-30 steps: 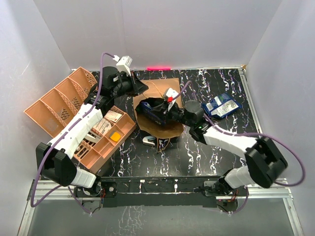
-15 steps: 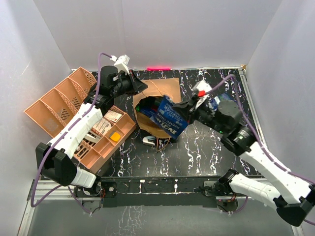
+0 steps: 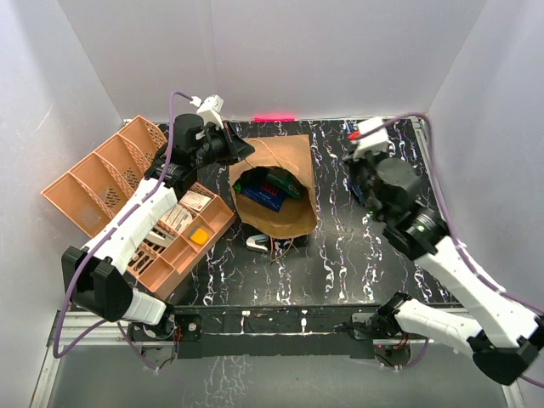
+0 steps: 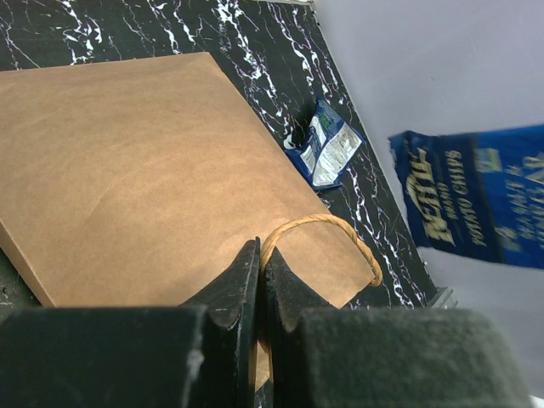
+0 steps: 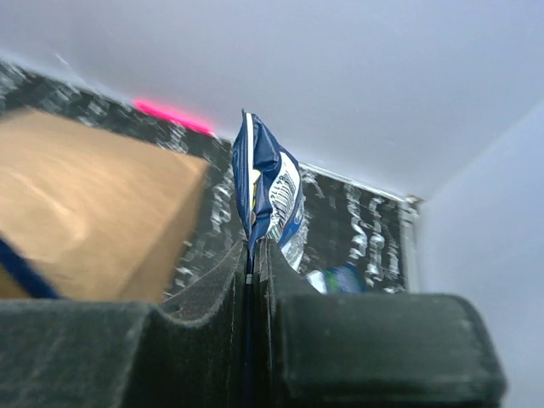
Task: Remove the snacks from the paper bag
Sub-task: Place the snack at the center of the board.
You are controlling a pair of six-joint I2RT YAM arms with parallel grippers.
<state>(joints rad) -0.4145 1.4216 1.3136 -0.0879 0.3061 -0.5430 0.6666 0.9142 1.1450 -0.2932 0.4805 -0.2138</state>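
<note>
The paper bag (image 3: 293,166) lies on the black marble table with its mouth open toward the front. Dark blue and green snacks (image 3: 263,190) show inside it. My left gripper (image 4: 261,255) is shut on the bag's twisted handle (image 4: 323,223) at its rim; in the top view it sits at the bag's back left corner (image 3: 240,151). My right gripper (image 5: 255,255) is shut on a dark blue Burts packet (image 5: 270,189), held in the air over the back right of the table. That packet also shows in the left wrist view (image 4: 476,195). Another blue packet (image 4: 327,151) lies on the table beyond the bag.
An orange divided tray (image 3: 214,229) holding small items stands left of the bag. A second orange tray (image 3: 93,174) leans behind it. A small white object (image 3: 255,244) lies at the bag's mouth. Grey walls close in the back and sides.
My right gripper has pulled the dark blue packet out of the bag's mouth and carried it up and to the back right. The left gripper has not moved.
</note>
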